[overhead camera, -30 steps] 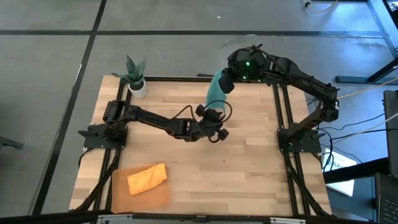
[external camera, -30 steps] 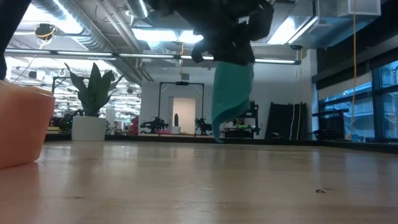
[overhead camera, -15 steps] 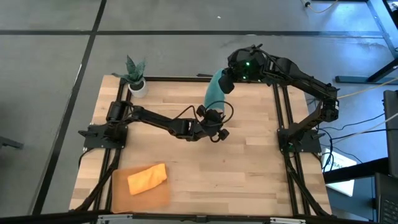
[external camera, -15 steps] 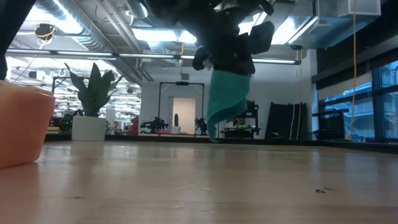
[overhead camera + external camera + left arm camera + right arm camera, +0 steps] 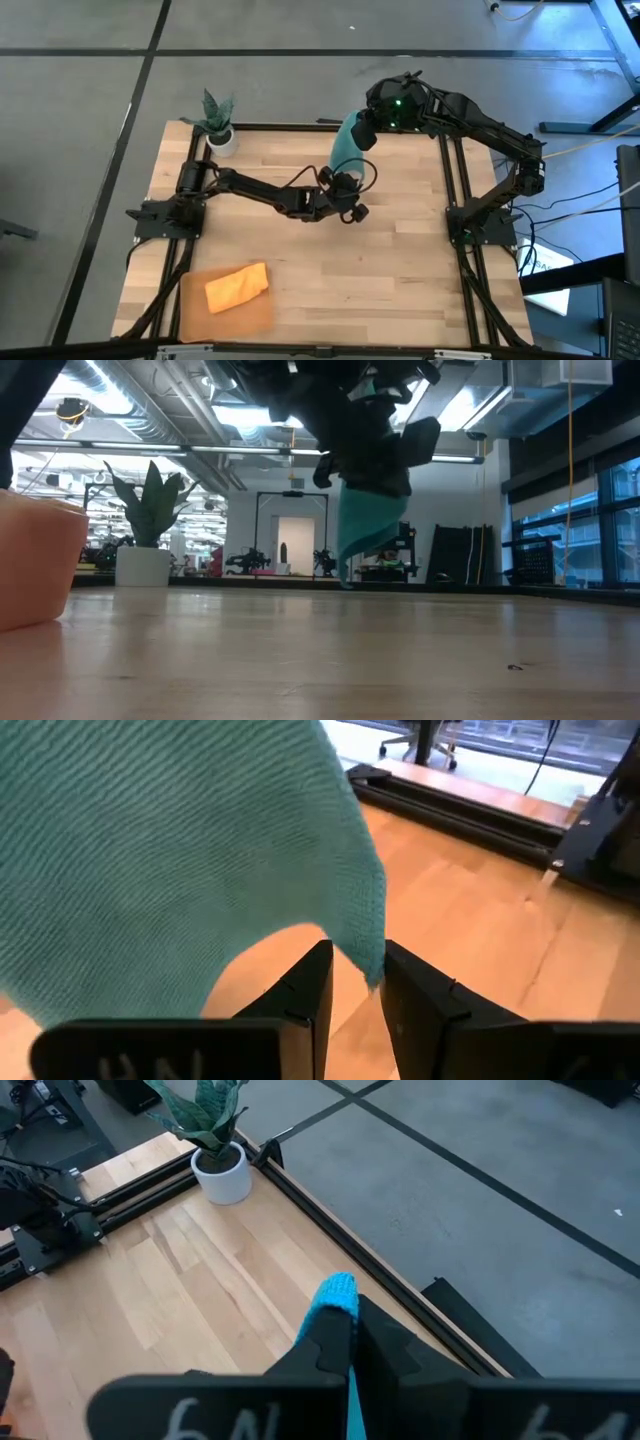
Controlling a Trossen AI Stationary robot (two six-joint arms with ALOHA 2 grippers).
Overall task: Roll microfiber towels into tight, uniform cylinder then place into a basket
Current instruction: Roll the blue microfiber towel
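Note:
The teal towel hangs below my right gripper, which is shut on its upper end above the table's far middle. In the low view the towel hangs clear of the wood. My left gripper stands open at the towel's lower corner, which dangles between its two fingers; wood shows between the corner and one finger. In the high view my left gripper lies just near of the towel. The orange towel lies rolled in the basket at the near left. My right gripper pinches the teal towel's upper end between its two fingers; a bunched tip sticks out past the fingertips. The fingers slant down from the table's right side. The towel hangs slack below them, lifted clear of the table.
A small white pot with a green plant stands at the far left corner. Black frame rails run along the table's edges. Bare wood lies open in the middle and near right. The basket's orange wall fills the low view's left edge.
My left gripper has moved a little toward the table's far edge and down, closing in on the teal towel's lower corner. The towel's lower end has swung slightly. My right gripper has kept still.

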